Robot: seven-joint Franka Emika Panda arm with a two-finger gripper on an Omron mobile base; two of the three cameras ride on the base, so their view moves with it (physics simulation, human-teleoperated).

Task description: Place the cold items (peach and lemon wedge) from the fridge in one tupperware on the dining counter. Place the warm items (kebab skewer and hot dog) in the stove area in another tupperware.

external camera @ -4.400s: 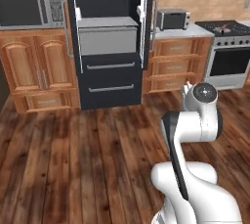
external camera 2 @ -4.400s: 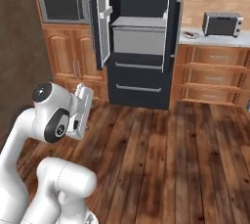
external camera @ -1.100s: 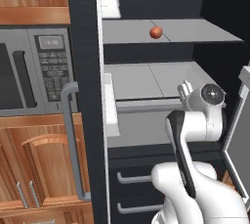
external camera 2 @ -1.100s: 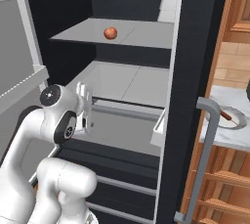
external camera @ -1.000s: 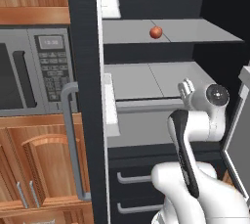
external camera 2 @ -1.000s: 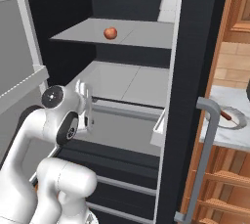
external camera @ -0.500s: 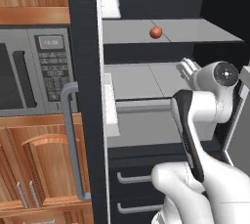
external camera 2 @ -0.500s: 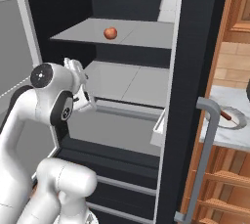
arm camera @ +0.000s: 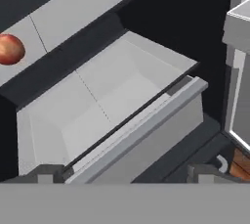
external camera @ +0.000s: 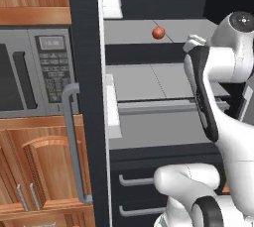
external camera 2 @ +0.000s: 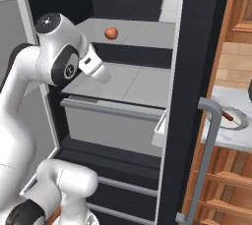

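The peach (external camera: 158, 32) sits alone on the upper fridge shelf (external camera: 198, 28), above and behind the open drawer (arm camera: 112, 115), and it has not moved over the last second. What has changed is the arm: a second ago its wrist hung low in front of the drawer, and it has since swung upward, so the tool (external camera 2: 101, 74) now stands at about shelf height, just below and to the side of the peach and well short of it. In the hand view the peach (arm camera: 10, 49) sits at the far edge, with the drawer straight ahead, so the tool is not yet aimed at the fruit. The tool's jaws are spread as wide as they go and hold nothing. I judge this to be the start of the reach for the first cold item: the hand must turn toward the shelf before closing. No lemon wedge can be made out near the peach.
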